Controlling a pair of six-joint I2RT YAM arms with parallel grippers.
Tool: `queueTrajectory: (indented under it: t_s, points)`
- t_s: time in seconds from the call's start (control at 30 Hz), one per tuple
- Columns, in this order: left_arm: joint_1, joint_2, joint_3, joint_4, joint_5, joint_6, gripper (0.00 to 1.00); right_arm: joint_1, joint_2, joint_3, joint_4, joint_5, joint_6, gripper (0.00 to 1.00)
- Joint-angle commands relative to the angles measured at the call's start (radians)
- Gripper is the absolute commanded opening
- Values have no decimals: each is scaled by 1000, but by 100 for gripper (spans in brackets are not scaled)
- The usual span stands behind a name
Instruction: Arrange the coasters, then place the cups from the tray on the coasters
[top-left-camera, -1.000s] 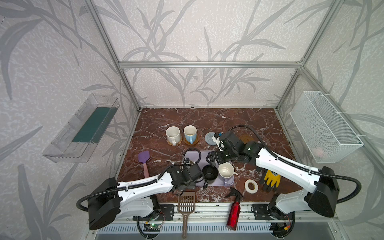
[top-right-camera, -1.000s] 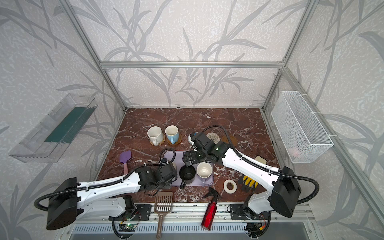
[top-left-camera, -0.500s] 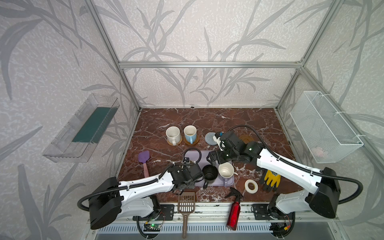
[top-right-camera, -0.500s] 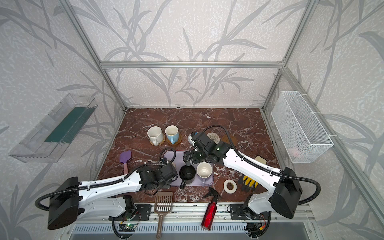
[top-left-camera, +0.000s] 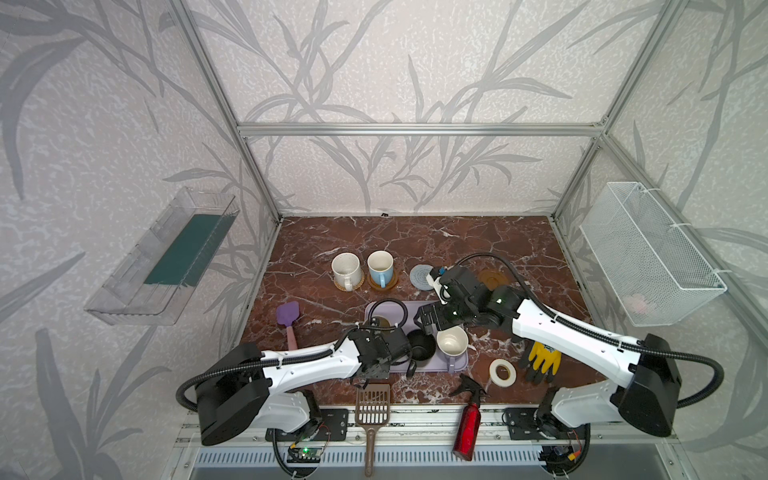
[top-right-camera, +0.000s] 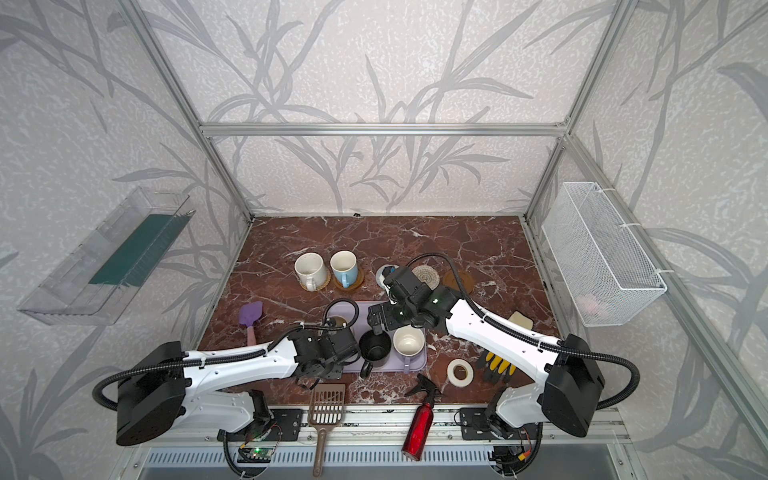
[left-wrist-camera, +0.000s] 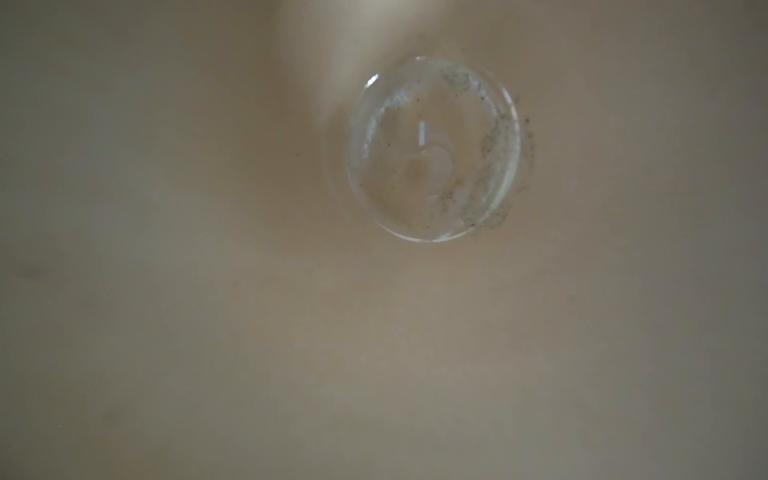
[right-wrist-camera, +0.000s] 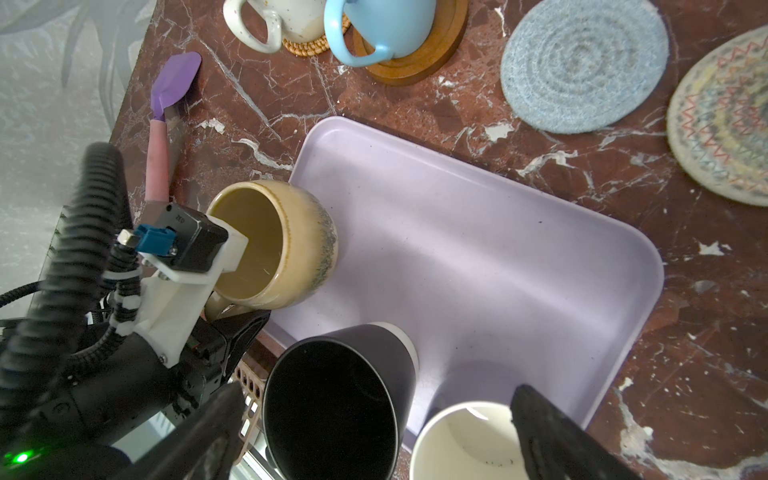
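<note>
On the lavender tray (right-wrist-camera: 478, 257) stand a squat cream-yellow cup (right-wrist-camera: 291, 245), a black cup (right-wrist-camera: 332, 407) and a lavender cup (right-wrist-camera: 465, 444). My left gripper (top-left-camera: 386, 334) is at the cream-yellow cup; one dark finger (right-wrist-camera: 245, 326) lies by its handle, and the left wrist view shows only the cup's inside. My right gripper (right-wrist-camera: 374, 436) hangs open above the black and lavender cups. The white speckled cup (top-left-camera: 345, 268) and light blue cup (top-left-camera: 380, 266) stand on coasters. The grey-blue coaster (top-left-camera: 420, 277), cream coaster (top-right-camera: 424, 275) and amber coaster (top-left-camera: 492, 279) lie bare.
A purple spatula (top-left-camera: 287, 316) lies left of the tray. Along the front edge are a brown slotted scoop (top-left-camera: 372, 405), a red spray bottle (top-left-camera: 467, 424), a white tape roll (top-left-camera: 502, 373) and yellow gloves (top-left-camera: 540, 359). A wire basket (top-left-camera: 648, 257) hangs on the right wall.
</note>
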Motion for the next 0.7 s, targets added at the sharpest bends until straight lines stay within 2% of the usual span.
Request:
queueTrajectory:
  t_s: [0.0, 0.13, 0.3, 0.67]
  points:
    - [7, -10, 27, -15, -49, 12, 30, 4, -26, -9, 5, 17, -1, 100]
    - [15, -47, 22, -6, -69, 25, 31, 4, -38, -18, 3, 21, 0, 100]
    - [38, -94, -29, 89, -73, 60, 32, 4, -39, -26, 6, 26, 4, 100]
    - [60, -30, 13, 35, -52, 92, 32, 4, -55, -30, 4, 32, 6, 100]
